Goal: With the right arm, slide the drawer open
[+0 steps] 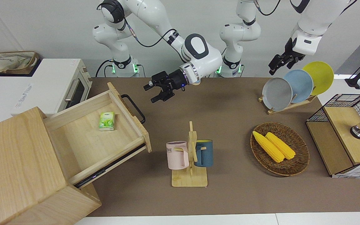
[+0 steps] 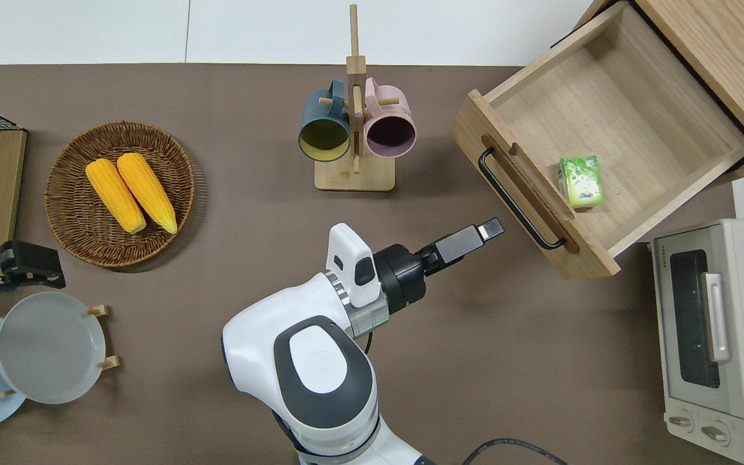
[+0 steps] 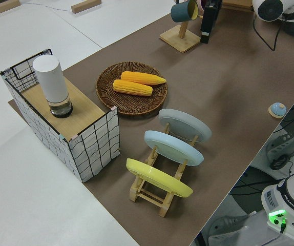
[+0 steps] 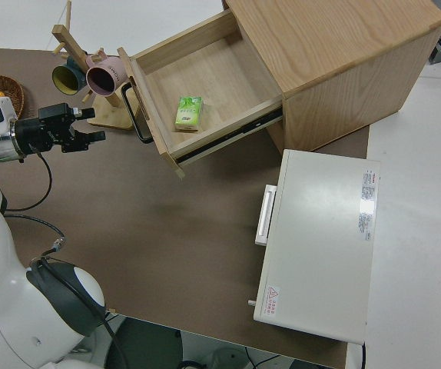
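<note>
The drawer stands pulled far out of the pale wooden cabinet; it also shows in the overhead view and the right side view. Its black loop handle is free. A green carton lies inside the drawer. My right gripper is open and empty, over bare tabletop, a short gap away from the handle. My left gripper is parked.
A white toaster oven stands beside the cabinet, nearer to the robots. A mug rack holds a pink and a blue mug mid-table. A basket of corn, a plate rack and a wire-mesh cabinet are toward the left arm's end.
</note>
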